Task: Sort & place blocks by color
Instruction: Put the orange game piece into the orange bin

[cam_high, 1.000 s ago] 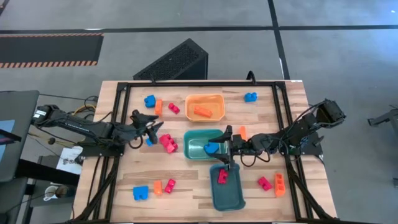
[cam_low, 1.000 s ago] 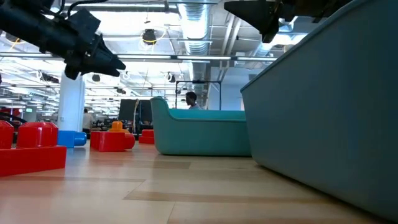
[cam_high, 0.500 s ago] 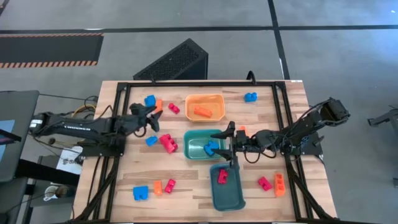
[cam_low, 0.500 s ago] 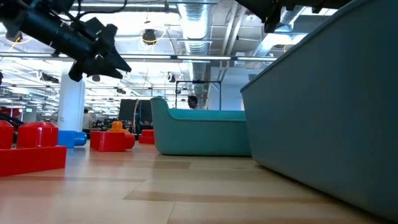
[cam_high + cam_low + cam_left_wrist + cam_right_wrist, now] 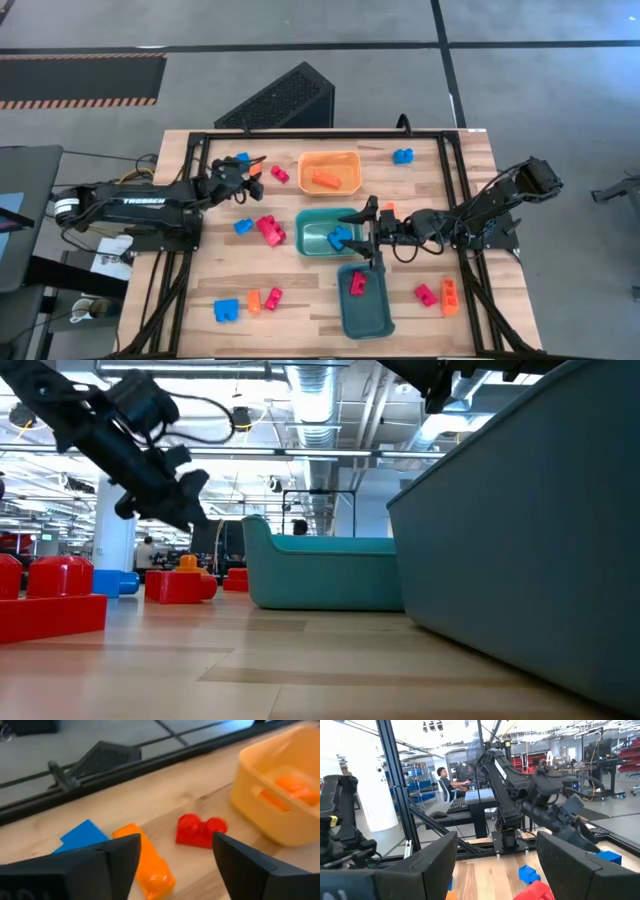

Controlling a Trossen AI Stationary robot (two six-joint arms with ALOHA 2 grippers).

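The left gripper (image 5: 248,176) hovered with its fingers spread wide and empty over a small orange plastic block (image 5: 149,860), which lay beside a red studded block (image 5: 201,829) near the pale orange tray (image 5: 280,790). A good pick probably meant centring on the orange block alone, clear of its red neighbour. The left arm stretched low across the table. The right gripper (image 5: 368,235) waited, parted and empty, over the green tray (image 5: 312,238).

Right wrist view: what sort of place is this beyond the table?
Probably a robotics lab or open workshop. Beyond the wooden table a person sits at a desk with screens, exposed ducts and strip lights run overhead, and red shelving stands farther back.
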